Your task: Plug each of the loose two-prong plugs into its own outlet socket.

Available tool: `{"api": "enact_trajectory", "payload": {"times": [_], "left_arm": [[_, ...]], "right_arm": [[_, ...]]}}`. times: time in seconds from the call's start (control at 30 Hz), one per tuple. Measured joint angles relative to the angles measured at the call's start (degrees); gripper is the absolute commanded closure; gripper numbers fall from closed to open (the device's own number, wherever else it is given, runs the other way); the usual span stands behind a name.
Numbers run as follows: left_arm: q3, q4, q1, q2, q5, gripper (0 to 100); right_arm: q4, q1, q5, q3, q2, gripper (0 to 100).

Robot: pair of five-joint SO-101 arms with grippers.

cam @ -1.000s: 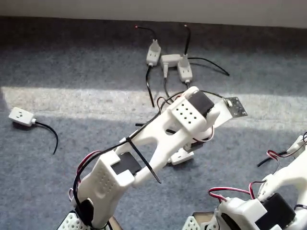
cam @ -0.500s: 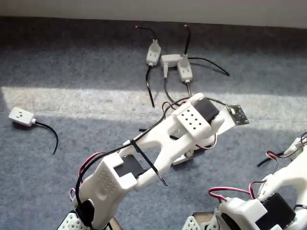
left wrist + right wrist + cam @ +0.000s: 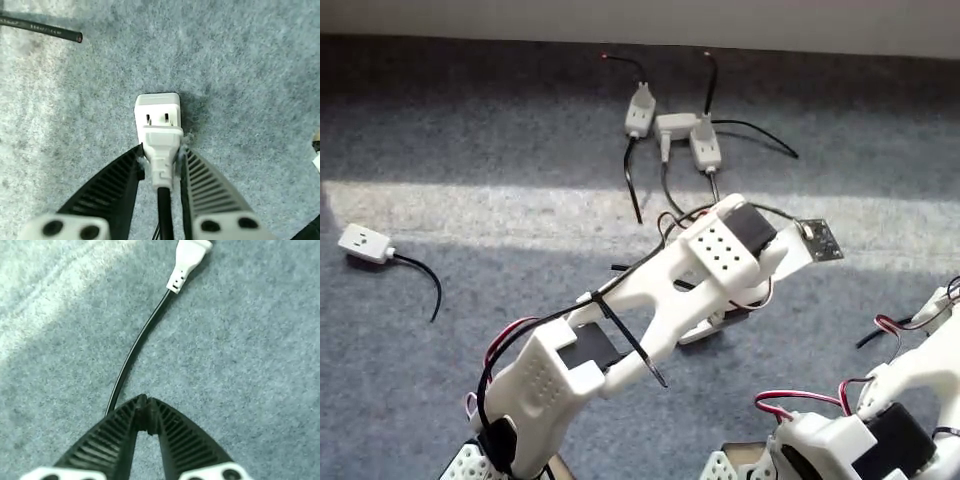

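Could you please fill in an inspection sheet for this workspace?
Surface: grey carpet, sunlit band across it.
Job's things: white plug against a socket block; lone socket lying apart; cluster of white connectors farther off.
Clutter: nothing seen.
Grippers: left gripper, jaws shut on the white plug; right gripper, jaws shut, empty.
Cables: black cable running from a white plug end past the right gripper.
Surroundings: pale strip along the carpet's far edge.

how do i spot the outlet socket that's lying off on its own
On the grey carpet, follow the sunlit band to its far left end. There lies a small white rectangular outlet socket trailing a short black cord. Unlike the white plugs and sockets bunched at top centre, it sits alone.
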Motion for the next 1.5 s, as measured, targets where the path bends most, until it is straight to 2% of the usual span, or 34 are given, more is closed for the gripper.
{"api": "enact_trajectory", "payload": {"times": [0.53, 0.87, 1.23, 1.5], "left_arm": [[0.8, -0.3, 0.0, 0.0, 0.0, 99], [8.2, -7.7, 0.1, -0.7, 0.1, 99], [8.0, -9.0, -0.1, -0.3, 6.2, 99], [8.0, -8.0, -4.2, 0.0, 14.1, 99]], "right_arm": [[0.0, 0.0, 0.0, 0.0, 0.0, 99.2], [0.0, 0.0, 0.0, 0.0, 0.0, 99.2], [0.0, 0.0, 0.0, 0.0, 0.0, 99.2], [0.0, 0.0, 0.0, 0.0, 0.0, 99.2]]}}
